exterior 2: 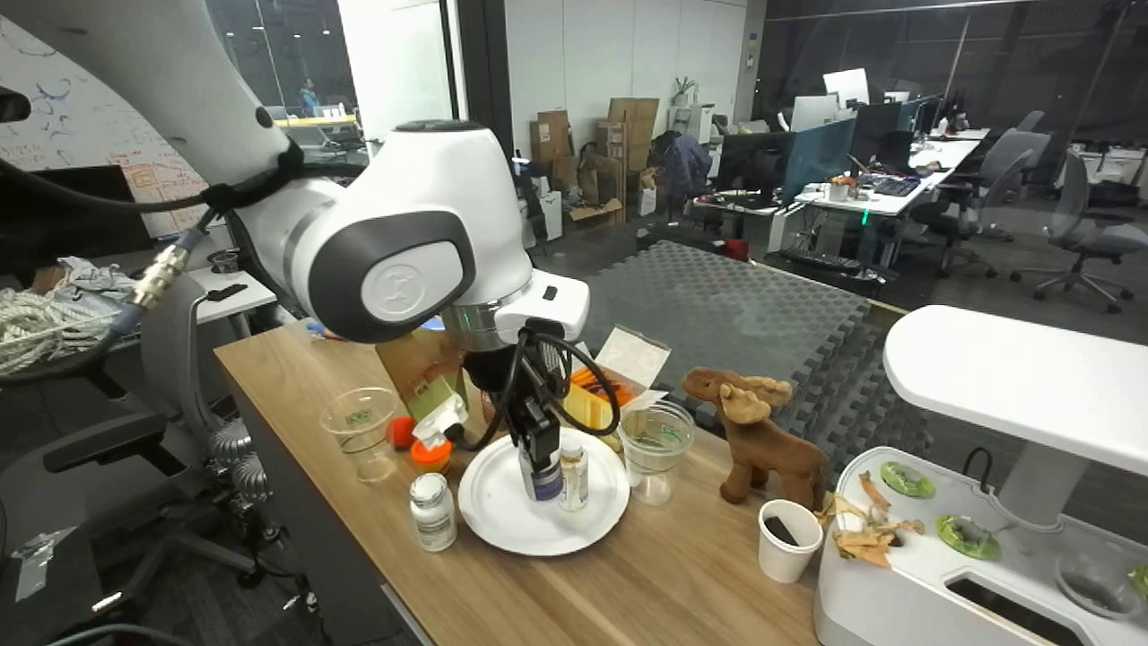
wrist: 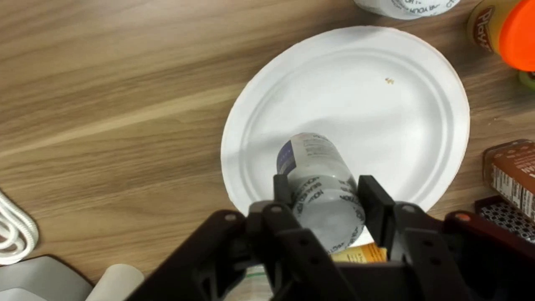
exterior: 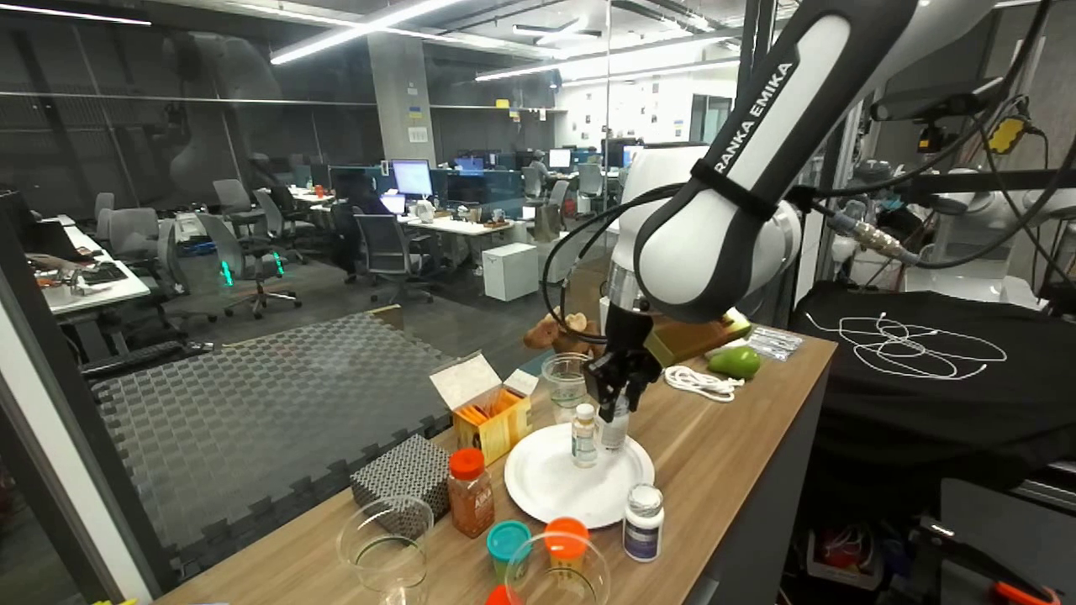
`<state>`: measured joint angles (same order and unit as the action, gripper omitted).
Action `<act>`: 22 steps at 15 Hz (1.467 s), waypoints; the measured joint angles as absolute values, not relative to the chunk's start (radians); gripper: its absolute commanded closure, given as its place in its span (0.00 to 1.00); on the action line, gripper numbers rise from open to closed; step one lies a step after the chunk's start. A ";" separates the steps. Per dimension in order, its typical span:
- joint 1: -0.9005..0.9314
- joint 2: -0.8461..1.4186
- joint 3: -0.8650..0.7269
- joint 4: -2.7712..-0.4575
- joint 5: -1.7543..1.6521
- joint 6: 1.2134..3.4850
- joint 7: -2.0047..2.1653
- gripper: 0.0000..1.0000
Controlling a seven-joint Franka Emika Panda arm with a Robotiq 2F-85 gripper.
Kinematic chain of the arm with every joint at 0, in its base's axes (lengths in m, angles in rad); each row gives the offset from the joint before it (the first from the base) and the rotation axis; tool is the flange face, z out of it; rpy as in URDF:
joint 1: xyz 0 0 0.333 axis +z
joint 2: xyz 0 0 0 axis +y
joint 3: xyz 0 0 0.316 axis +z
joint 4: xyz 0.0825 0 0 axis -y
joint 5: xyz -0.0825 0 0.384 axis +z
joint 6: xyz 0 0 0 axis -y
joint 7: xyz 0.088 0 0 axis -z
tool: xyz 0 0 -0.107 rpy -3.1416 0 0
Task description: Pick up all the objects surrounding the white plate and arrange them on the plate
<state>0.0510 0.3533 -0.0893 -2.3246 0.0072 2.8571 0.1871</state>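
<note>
Most of the white plate (wrist: 384, 121) is left free; side access is partly obstructed by a pill bottle (exterior: 643, 525), spice bottle (exterior: 471, 497) and carton (exterior: 504, 427).

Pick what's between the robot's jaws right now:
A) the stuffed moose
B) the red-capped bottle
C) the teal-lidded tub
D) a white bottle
D: the wrist view shows a white bottle with the jaws on either side of it and the plate showing behind.
</note>
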 measured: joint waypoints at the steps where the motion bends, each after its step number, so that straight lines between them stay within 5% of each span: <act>1: 0.051 0.376 -0.082 -2.308 0.007 2.846 0.187 0.81; 13: 0.050 0.501 -0.079 -2.204 0.007 2.773 0.183 0.79; 14: 0.050 0.502 -0.080 -2.202 0.007 2.772 0.183 0.31; 19: 0.050 0.505 -0.089 -2.200 0.006 2.772 0.183 0.01; 22: 0.053 0.495 -0.102 -2.202 -0.004 2.772 0.183 0.00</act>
